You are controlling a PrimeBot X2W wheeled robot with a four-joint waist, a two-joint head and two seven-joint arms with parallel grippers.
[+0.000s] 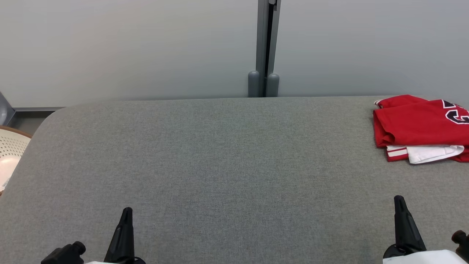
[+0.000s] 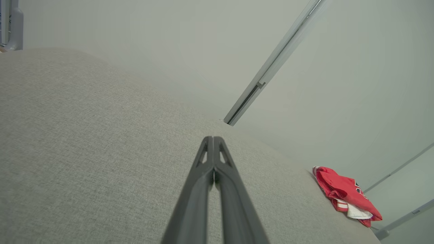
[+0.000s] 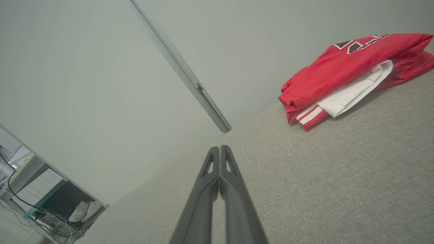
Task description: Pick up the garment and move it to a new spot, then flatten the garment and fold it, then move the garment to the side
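The garment [image 1: 417,128], red with some white parts, lay as a folded pile at the far right of the table [image 1: 220,154], well apart from both grippers. Judging from this, the picking up, the flattening, the folding and the move to the side all seemed done, and I saw almost nothing left to do. The fold was not perfectly neat: white cloth and a striped edge stuck out at its near side.

The left gripper [image 1: 126,212] was at the near left and the right gripper [image 1: 399,200] at the near right. Each had its fingers pressed together and held nothing.

At the far left, beside the table, stood a pale perforated thing with a brown rim, perhaps a basket [image 1: 11,146]. Its content could not be told.
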